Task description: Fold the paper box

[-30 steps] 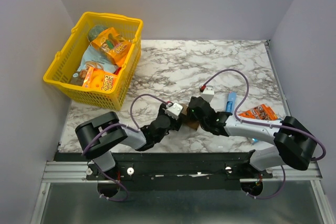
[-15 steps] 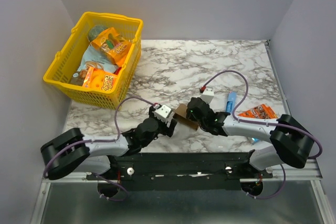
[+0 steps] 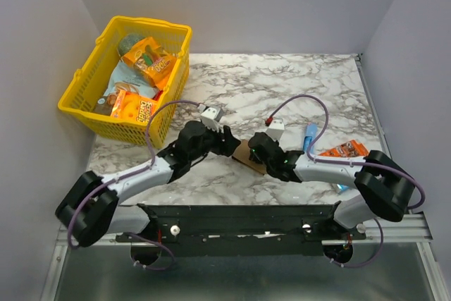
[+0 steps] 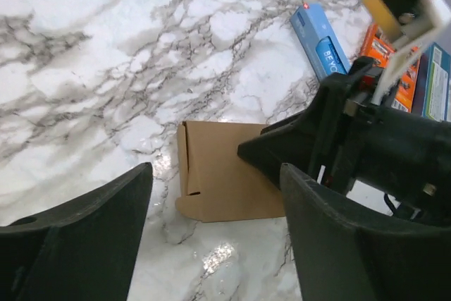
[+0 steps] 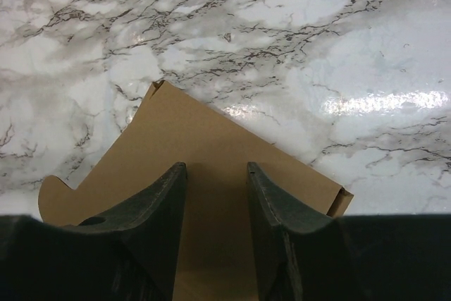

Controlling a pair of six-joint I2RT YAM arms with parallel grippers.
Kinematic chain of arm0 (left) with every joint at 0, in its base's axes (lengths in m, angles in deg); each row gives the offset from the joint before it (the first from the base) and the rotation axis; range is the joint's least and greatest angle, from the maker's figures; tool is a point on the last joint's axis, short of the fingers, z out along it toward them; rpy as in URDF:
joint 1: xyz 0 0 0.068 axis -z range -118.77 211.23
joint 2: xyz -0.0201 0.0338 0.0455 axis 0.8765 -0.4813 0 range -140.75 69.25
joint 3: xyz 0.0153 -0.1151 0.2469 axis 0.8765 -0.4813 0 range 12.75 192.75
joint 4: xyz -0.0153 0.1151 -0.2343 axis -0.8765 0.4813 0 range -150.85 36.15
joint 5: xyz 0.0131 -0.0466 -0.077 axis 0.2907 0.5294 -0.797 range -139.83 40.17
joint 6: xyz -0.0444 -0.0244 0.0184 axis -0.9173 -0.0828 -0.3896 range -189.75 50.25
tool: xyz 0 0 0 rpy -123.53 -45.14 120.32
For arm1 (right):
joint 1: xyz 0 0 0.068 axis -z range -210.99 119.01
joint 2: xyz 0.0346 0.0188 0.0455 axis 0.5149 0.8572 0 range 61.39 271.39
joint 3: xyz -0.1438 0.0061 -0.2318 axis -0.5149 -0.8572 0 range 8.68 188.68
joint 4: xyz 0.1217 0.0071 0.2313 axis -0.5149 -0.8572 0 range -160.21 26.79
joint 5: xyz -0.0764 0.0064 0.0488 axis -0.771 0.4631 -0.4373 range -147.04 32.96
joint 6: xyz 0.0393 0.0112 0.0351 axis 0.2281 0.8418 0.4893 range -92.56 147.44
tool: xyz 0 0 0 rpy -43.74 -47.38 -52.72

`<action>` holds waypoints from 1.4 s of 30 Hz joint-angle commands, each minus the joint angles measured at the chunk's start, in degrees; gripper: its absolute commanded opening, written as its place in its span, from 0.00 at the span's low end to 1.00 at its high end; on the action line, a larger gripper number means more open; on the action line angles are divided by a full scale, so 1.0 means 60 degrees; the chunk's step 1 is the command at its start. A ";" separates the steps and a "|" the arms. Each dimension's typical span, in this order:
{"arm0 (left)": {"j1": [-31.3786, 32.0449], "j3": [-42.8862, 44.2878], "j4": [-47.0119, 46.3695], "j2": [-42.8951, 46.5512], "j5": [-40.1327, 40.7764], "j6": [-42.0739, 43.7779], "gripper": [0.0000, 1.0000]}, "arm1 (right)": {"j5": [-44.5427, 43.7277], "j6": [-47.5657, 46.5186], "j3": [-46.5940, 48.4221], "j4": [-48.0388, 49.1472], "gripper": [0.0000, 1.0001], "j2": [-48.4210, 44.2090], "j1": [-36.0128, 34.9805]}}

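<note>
Starting from the yellow basket (image 3: 134, 130), far left on the worktop (image 3: 296, 82). A little way right of the basket's near corner: left hand (image 3: 227, 142), spread wide, carrying nothing, hanging over the free end of the paper box (image 4: 225, 181). Box itself flat on the marble, further right of the basket and a shade nearer than its front wall. Long side running hand to hand, rounded tab (image 4: 187, 206) poking out at the basket-side end. Further right again: right hand (image 5: 215, 170), roughly half spread, nothing pinched, both fingers (image 5: 151, 230) lying over the cardboard from the end away from the basket. Pressing or just hovering, can't tell. Right hand clearly the nearer of the two, probably pinning. Guessing the next fold from the left, in along that long side. Furthest from the basket: slim blue packet (image 3: 309, 137) and orange snack packet (image 3: 345, 151).
</note>
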 commanded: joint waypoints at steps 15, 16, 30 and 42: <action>-0.0692 0.0246 -0.1209 -0.3997 -0.2659 -0.1078 0.24 | -0.0131 0.0009 0.0066 -0.1125 0.47 0.0582 -0.0008; -0.0692 0.0217 -0.1268 -0.4056 -0.2659 -0.1107 0.21 | -0.0130 0.0024 0.0080 -0.1154 0.47 0.0596 -0.0008; -0.0707 0.0669 0.0309 -0.2917 -0.1430 -0.0363 0.53 | -0.0247 -0.0342 0.0198 -0.1228 0.48 0.0392 -0.0008; -0.0854 0.0949 -0.0211 -0.3967 -0.1575 -0.0375 0.57 | -0.0131 -0.0650 0.0227 -0.1301 0.49 0.0377 -0.0023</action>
